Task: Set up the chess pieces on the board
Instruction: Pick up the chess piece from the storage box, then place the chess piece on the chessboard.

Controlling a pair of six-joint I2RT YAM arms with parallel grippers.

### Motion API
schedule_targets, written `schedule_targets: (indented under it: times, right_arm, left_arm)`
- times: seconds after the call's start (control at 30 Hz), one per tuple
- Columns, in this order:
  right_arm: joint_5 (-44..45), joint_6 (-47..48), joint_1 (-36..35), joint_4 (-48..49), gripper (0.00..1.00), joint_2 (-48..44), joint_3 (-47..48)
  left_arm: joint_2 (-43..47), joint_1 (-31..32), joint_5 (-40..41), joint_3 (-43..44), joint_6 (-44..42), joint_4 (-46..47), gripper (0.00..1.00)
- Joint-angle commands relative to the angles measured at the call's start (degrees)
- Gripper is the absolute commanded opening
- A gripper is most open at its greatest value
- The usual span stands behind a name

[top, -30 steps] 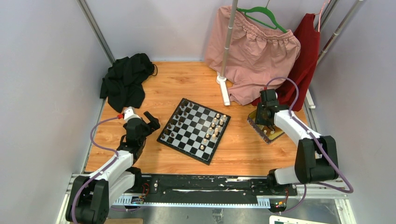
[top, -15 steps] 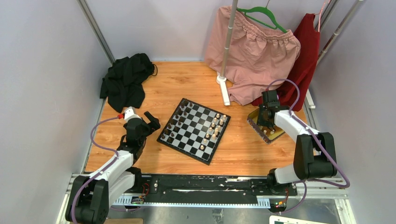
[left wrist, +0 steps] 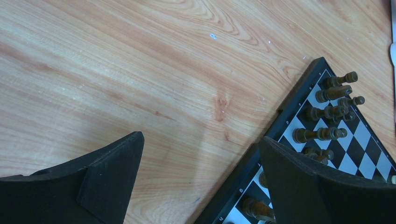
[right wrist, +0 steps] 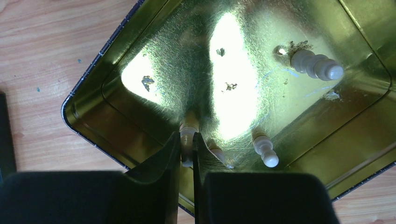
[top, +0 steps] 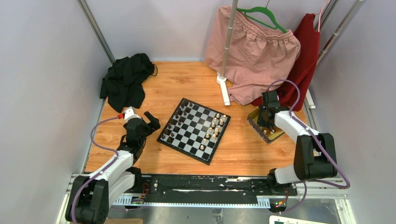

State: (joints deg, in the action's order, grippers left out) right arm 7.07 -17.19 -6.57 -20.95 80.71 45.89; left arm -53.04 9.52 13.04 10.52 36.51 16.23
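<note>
At left, our left gripper (left wrist: 200, 142) hovers over the wooden table (left wrist: 140, 70), jaws spread wide, just beside a corner of the chessboard (top: 194, 131); dark chess pieces (left wrist: 322, 134) line its left edge, cream chess pieces (top: 215, 128) its right; at far right, our right gripper (right wrist: 187, 140) pinches a cream piece (right wrist: 188, 127) inside the gold tray (right wrist: 140, 65); other loose pieces (right wrist: 316, 65) lie there.

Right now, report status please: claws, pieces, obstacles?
Right claw shut on cream piece in gold tray. Left claw open, empty, beside board. Nothing lies between tray and board.
</note>
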Motion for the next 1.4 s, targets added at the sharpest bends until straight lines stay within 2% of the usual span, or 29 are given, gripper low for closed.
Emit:
schedule_targets:
  times: [0.0, 0.4, 0.63, 0.83, 1.0, 1.27, 1.37]
  right_arm:
    - [2.07, -0.9, 0.89, -1.48, 0.0, -2.53, 0.2]
    - [2.8, -0.6, 0.43, -3.55, 0.0, -6.64, 3.35]
    - [5.17, 0.73, -6.09, -6.44, 0.0, -11.53, 6.28]
    - [7.13, 1.29, -16.56, -10.31, 0.0, -14.6, 10.62]
    - [7.62, 0.48, -28.66, -12.88, 0.0, -13.53, 13.19]
    - [13.25, -0.82, -50.34, -9.92, 0.0, -7.58, 15.13]
    - [15.62, -1.34, -56.19, -9.42, 0.0, -4.23, 16.17]
  left_arm:
    - [0.12, 0.39, 0.23, 0.21, -0.82, 1.53, 1.0]
    - [-0.05, 0.41, 0.37, 0.2, -0.78, 1.53, 1.0]
    - [-0.12, 0.41, 0.5, 0.29, -0.77, 1.53, 1.0]
    - [0.16, 0.41, 0.67, 0.14, -0.92, 1.54, 1.0]
    - [0.2, 0.42, 0.76, 0.16, -0.88, 1.55, 1.0]
    - [0.44, 0.42, 0.76, 0.02, -0.91, 1.53, 1.0]
    - [0.54, 0.44, 0.76, 0.01, -0.91, 1.53, 1.0]
